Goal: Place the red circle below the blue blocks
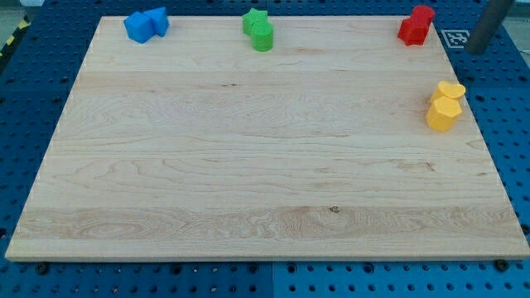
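Observation:
Two red blocks touch each other at the board's top right corner, one (422, 16) just above the other (410, 31). The upper one is the circle. Two blue blocks sit together at the top left, one (138, 27) to the left of the other (157, 20). My dark rod comes in from the view's top right. My tip (474, 50) is off the wooden board, to the right of the red blocks and slightly below them, touching no block.
Two green blocks sit at the top middle, a star (255, 18) above a round one (262, 37). Two yellow blocks sit near the right edge, a heart (451, 89) above another block (441, 115). The wooden board (248, 165) lies on a blue pegboard table.

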